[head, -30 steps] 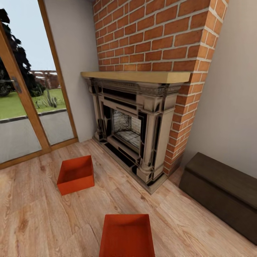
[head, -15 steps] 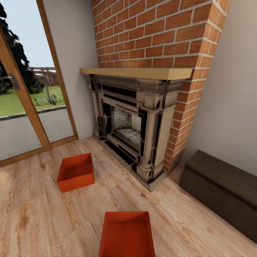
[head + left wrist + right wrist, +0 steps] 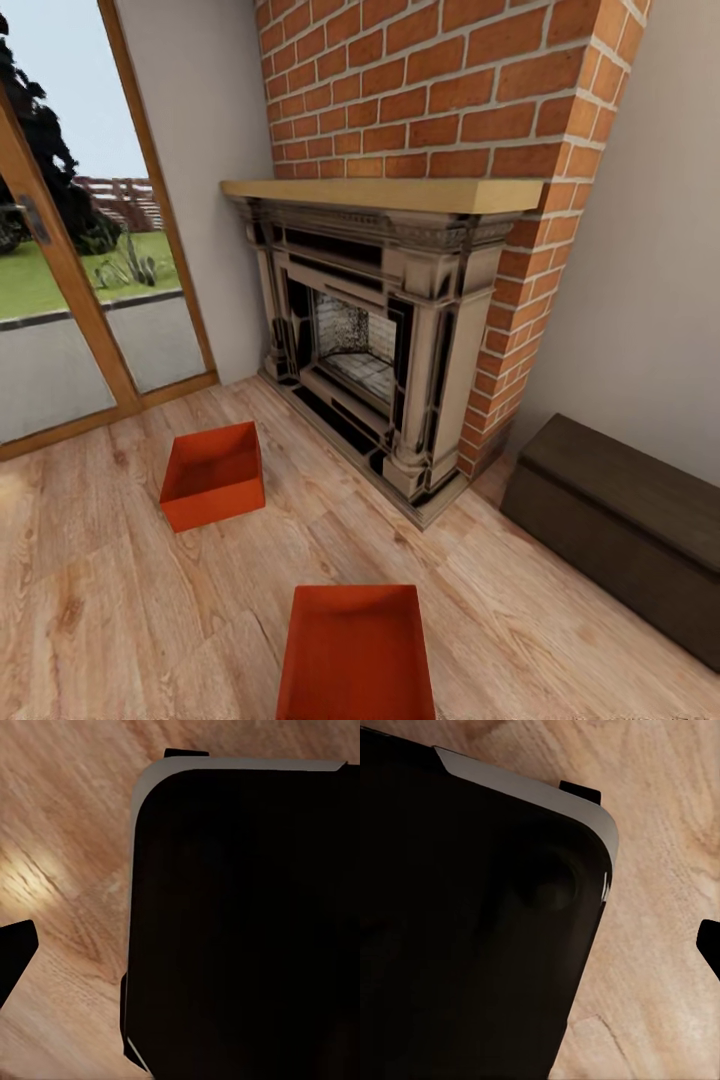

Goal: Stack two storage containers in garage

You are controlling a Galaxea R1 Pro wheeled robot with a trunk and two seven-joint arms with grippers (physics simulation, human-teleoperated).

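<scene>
**Clerk:** Presently, item one: near storage container point(image 3: 356, 655), orange-red, open-topped, lying on the light wood-plank floor point(image 3: 90, 620) at the lower edge of the head view, its near end cut off by the frame.

**Checker:** And the second?

**Clerk:** Item two: far storage container point(image 3: 212, 476), same colour and make, on the same planks, well apart from the first, between it and the glass door point(image 3: 70, 290). Both sit in the living room, in front of the fireplace point(image 3: 370, 340).

**Checker:** Surroundings?

**Clerk:** Red brick chimney point(image 3: 440, 90) above a pale wooden mantel point(image 3: 385, 194); dark brown chest point(image 3: 620, 530) against the beige wall point(image 3: 650, 260), beside the brickwork. Lawn and a fence visible through the glass.

**Checker:** What do the wrist views add?

**Clerk:** Left wrist view: a large black rounded body with a grey edge point(image 3: 247, 930) over wood planks point(image 3: 67, 825), plus a dark tip point(image 3: 15, 952) at the frame's edge. Right wrist view: a like black body point(image 3: 472, 915) over planks point(image 3: 660, 967), a dark tip point(image 3: 710, 941) at the edge. The head view alone gives the containers and the fireplace.

**Checker:** Pincer state?

**Clerk:** Cannot tell for either pincer; one dark tip apiece settles nothing.
</scene>
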